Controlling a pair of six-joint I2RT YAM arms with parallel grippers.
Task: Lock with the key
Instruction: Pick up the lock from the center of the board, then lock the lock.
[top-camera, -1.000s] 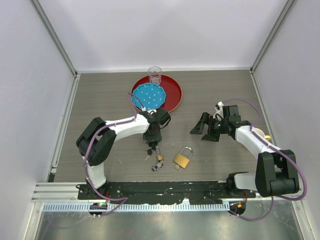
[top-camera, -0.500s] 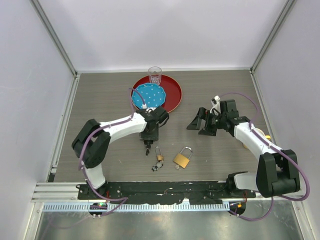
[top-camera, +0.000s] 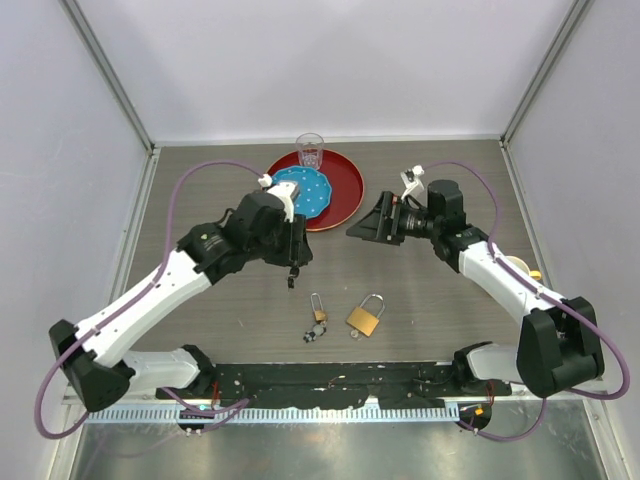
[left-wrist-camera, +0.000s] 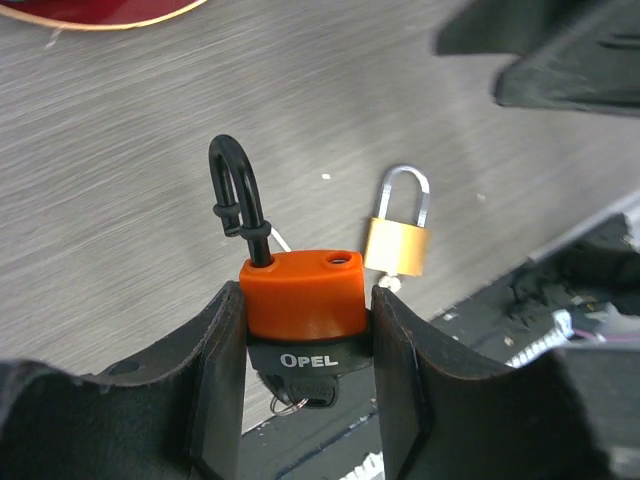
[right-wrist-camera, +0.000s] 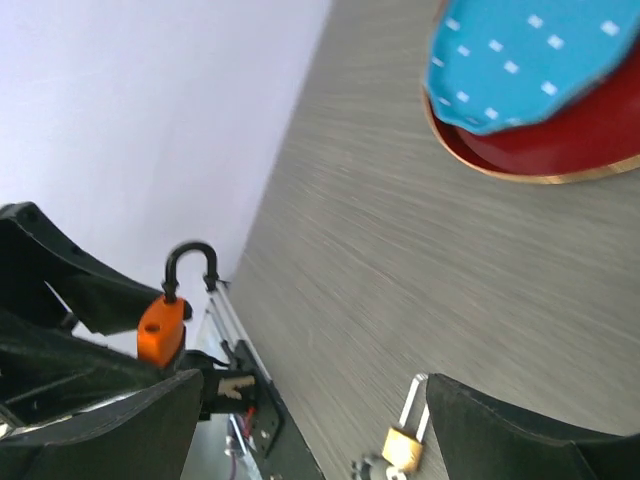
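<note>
Where the left gripper (top-camera: 292, 270) hangs over the middle of the table (top-camera: 200, 190), we see its fingers (left-wrist-camera: 215, 370) closed narrow on the orange padlock (left-wrist-camera: 303, 290), one pressed to each flat side. The padlock's black shackle (left-wrist-camera: 235, 190) stands up out of one hole, and the other hole in the orange top is bare. A dark key sits under the padlock's black base, with a small wire ring on it.

In the overhead view, a brass padlock (top-camera: 364, 319) lies flat on the table at 5 o'clock from that gripper. A bunch of keys (top-camera: 317, 320) lies just beside it at its 9 o'clock, apart from both grippers.

At 2 o'clock from the left gripper, the right gripper (top-camera: 372, 226) hovers with its jaws spread wide and nothing between them.

At 12 o'clock on the table is a red tray (top-camera: 345, 185) carrying a blue plate (top-camera: 300, 190) and a clear glass (top-camera: 310, 150).
</note>
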